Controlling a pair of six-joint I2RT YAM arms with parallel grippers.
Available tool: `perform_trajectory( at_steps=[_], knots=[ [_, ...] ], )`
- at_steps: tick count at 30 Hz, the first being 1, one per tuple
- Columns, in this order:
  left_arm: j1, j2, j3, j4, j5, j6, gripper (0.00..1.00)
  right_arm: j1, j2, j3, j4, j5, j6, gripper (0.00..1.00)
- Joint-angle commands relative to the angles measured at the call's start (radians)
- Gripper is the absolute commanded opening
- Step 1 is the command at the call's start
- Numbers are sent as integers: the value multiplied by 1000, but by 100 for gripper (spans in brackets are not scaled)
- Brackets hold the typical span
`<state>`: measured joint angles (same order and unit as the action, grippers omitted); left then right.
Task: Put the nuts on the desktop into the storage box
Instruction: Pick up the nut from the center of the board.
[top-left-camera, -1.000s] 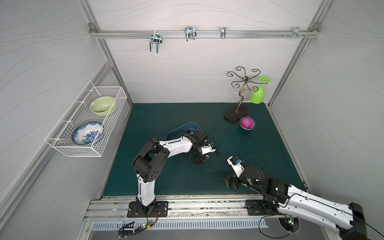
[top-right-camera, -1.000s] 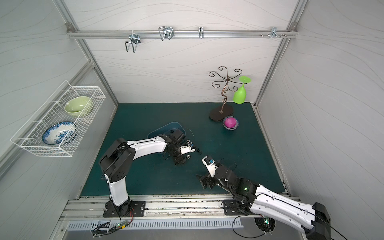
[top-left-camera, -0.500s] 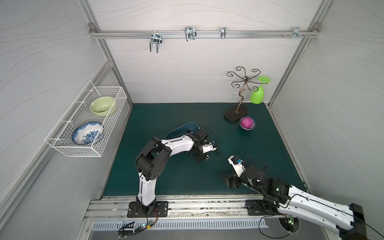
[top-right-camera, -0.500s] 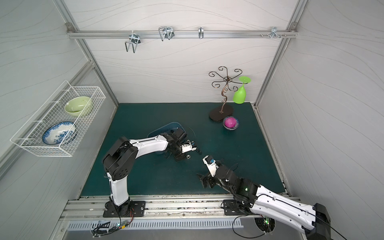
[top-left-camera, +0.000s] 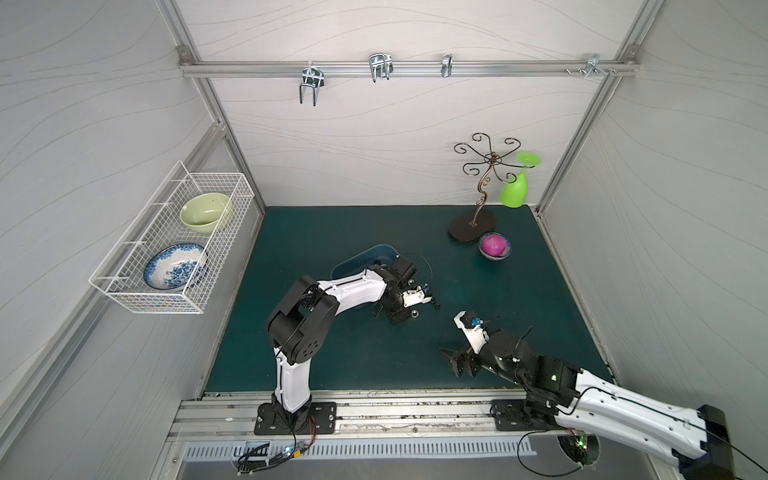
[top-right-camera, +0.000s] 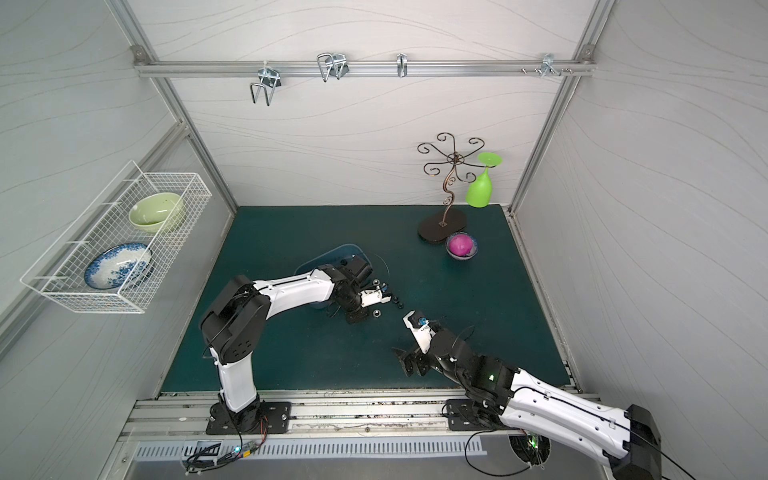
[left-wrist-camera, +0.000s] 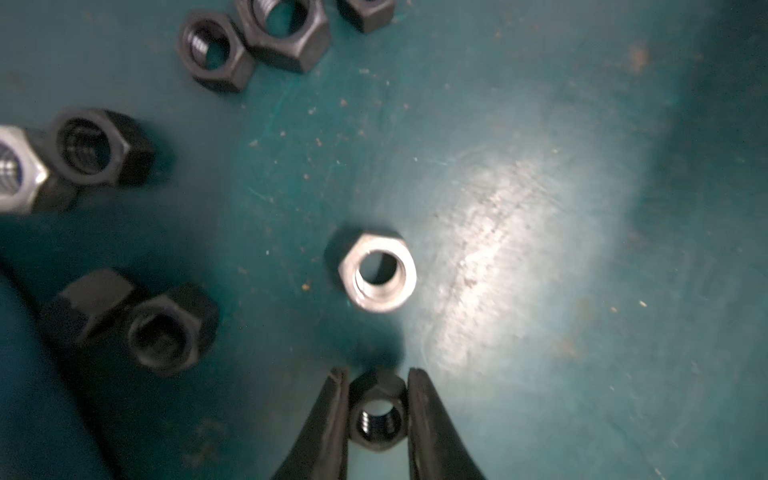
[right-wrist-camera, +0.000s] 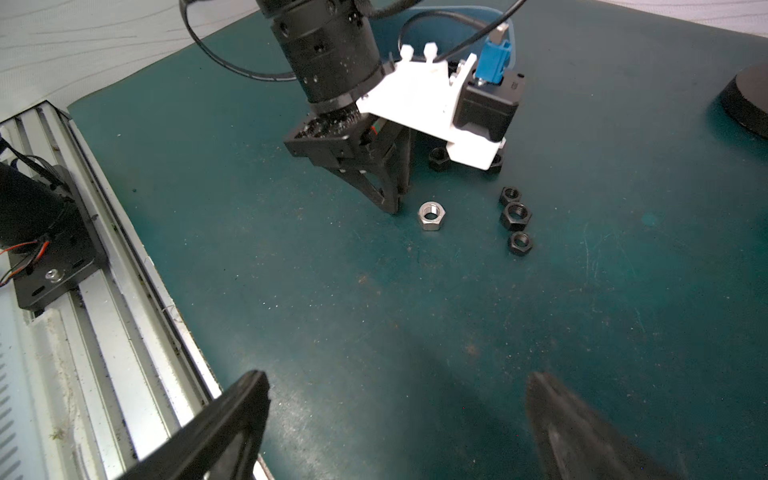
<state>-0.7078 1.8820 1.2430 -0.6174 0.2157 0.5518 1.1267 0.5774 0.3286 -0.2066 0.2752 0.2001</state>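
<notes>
**Gripping one black nut beside the storage box**

I see the bench (top-left-camera: 519, 316) lying bare toward its right edge and the front rail. The storage box (top-left-camera: 365, 257) sits left of centre, partly under the left arm. My right claw (right-wrist-camera: 397, 382) hangs wide open, holding nothing. My left claw (left-wrist-camera: 377, 376) pinches a black nut (left-wrist-camera: 377, 415). A silver nut (left-wrist-camera: 378, 272) lies just beyond it, with loose black nuts (right-wrist-camera: 515, 216) nearby.
</notes>
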Motion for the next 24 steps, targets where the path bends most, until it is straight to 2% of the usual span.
perform_trajectory(
  at_steps=[1, 6, 10, 17, 24],
  knots=[
    [-3, -59, 81, -61, 8, 27, 23, 7, 33, 74, 61, -31, -42, 99],
    [5, -89, 157, -152, 21, 51, 24, 7, 110, 156, 81, -62, -101, 99],
    [35, -93, 224, -223, 43, 63, 24, 7, 202, 205, 169, -65, -181, 99],
    [99, -99, 316, -285, 26, 82, 24, 7, 393, 325, 212, -5, -285, 99],
    [175, -103, 354, -319, 20, 109, 24, 2, 488, 374, 285, 4, -327, 99]
  ],
)
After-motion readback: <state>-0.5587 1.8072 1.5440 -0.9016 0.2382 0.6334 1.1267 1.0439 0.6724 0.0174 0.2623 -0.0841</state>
